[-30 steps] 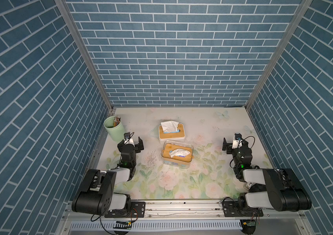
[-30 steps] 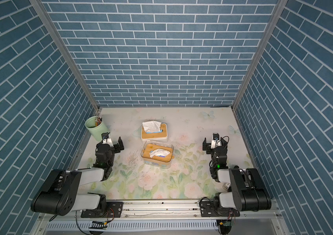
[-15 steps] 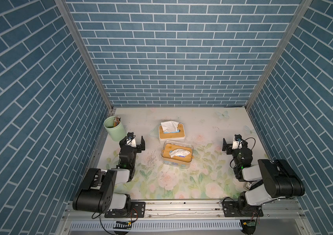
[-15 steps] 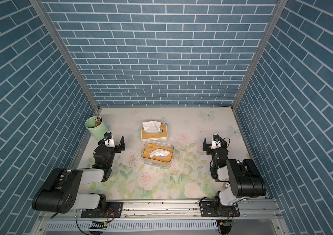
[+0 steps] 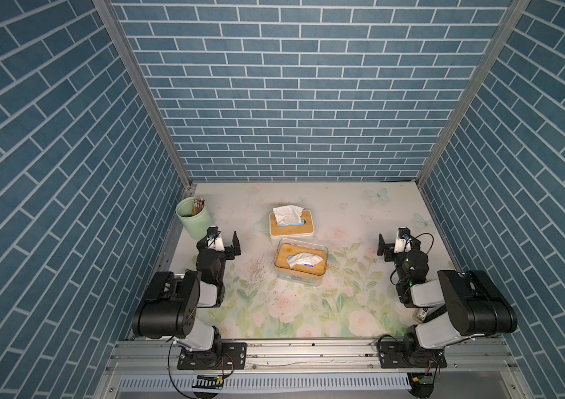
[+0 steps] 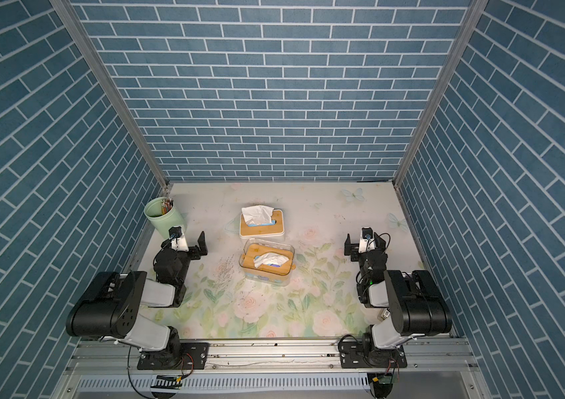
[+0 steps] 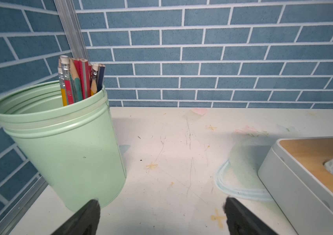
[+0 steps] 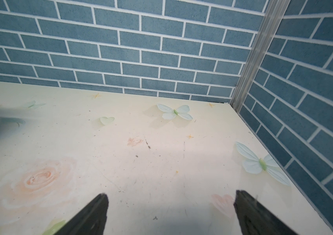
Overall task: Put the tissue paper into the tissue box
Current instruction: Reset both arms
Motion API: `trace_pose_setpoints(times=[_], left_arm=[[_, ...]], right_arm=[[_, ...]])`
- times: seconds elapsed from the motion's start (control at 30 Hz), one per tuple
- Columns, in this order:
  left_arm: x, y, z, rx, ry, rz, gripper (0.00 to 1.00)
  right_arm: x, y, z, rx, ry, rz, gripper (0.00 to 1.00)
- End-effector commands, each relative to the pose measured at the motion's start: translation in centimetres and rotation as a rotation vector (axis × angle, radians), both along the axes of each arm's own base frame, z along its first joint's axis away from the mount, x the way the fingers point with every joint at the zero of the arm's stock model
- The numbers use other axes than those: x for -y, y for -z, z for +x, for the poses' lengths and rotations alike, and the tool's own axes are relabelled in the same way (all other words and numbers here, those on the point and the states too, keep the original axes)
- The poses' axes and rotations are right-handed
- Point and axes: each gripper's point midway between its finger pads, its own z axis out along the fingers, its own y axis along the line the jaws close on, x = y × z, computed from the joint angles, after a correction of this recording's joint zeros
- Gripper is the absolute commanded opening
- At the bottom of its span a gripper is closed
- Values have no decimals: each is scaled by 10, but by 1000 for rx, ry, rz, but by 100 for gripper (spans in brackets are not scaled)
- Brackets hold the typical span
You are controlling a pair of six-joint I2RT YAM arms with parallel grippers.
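Both arms lie folded low at the near side of the table (image 5: 343,214), one at each side; nothing is between the fingers of either gripper. The left gripper (image 5: 223,238) stands spread wide and empty, low over the table on the left; in the left wrist view its two dark fingertips (image 7: 94,205) frame bare tabletop, with the green cup (image 7: 70,152) just beyond one and a corner of the white tissue box (image 7: 294,183) beyond the other. The right gripper (image 5: 396,241) is likewise fully parted and holds nothing, low over the right side of the table; its wrist view shows only printed roses and butterflies between the fingertips (image 8: 100,203).

The tissue paper (image 5: 303,259) sits crumpled in the slot of the wooden lid of the clear tissue box (image 5: 300,276), mid-table between the two grippers and well apart from both; a bit of blue shows beside it in the slot; both top views show it the same way (image 6: 269,259). Just beyond, on the far side, stands the white tissue box (image 5: 291,235), also wooden-lidded, with an upright tissue (image 5: 286,214) rising from its slot. The green cup (image 5: 194,221) stands at the far left by the wall, with pencils (image 7: 80,79) leaning inside it.
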Motion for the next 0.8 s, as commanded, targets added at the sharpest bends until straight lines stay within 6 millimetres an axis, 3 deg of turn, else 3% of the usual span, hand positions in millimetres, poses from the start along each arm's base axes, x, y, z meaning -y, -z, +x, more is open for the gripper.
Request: trace_pose_setpoints(times=[0.0, 0.77], left_arm=[[1, -9, 0, 41, 3, -7, 100], [2, -9, 1, 37, -4, -1, 100]], right_arm=[[2, -8, 5, 27, 13, 10, 100], [2, -8, 5, 26, 13, 10, 100]])
